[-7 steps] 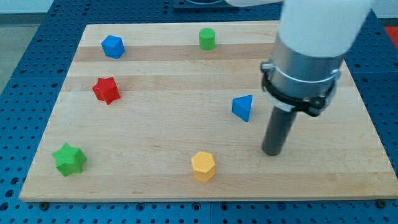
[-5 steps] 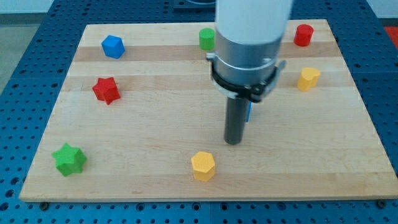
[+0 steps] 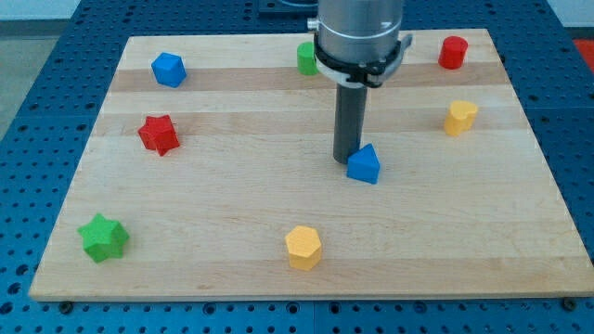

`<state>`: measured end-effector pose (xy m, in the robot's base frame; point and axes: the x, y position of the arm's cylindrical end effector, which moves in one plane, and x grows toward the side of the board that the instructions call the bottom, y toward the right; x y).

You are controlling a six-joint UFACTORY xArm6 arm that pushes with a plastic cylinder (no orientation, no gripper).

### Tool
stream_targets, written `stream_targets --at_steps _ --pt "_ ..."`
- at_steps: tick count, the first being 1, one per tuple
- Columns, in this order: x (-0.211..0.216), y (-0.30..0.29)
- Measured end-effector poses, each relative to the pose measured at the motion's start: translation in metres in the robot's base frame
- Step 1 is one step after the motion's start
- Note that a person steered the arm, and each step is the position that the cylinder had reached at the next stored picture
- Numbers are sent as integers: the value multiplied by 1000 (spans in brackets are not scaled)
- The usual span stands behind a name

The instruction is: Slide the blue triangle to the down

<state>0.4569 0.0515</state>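
Note:
The blue triangle lies near the middle of the wooden board, a little to the view's right. My tip stands right at the triangle's upper left side, touching or nearly touching it. The rod rises from there to the arm's grey collar near the view's top.
A blue block and a green cylinder, partly behind the arm, sit at the top. A red cylinder and a yellow block are at the right. A red star, a green star and a yellow hexagon lie left and bottom.
My tip has swept from the triangle's lower right, around its lower side, to its upper left. The triangle has shifted slightly downward.

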Motion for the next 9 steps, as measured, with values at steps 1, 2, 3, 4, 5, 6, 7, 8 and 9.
stream_targets --at_steps 1,2,3,4,5,6,7,8,9 --pt "28 53" --pt "68 106" --pt "84 124" --pt "81 124" --pt "71 124" --pt "72 126" --pt "79 129" --pt "91 130" --pt "116 134"
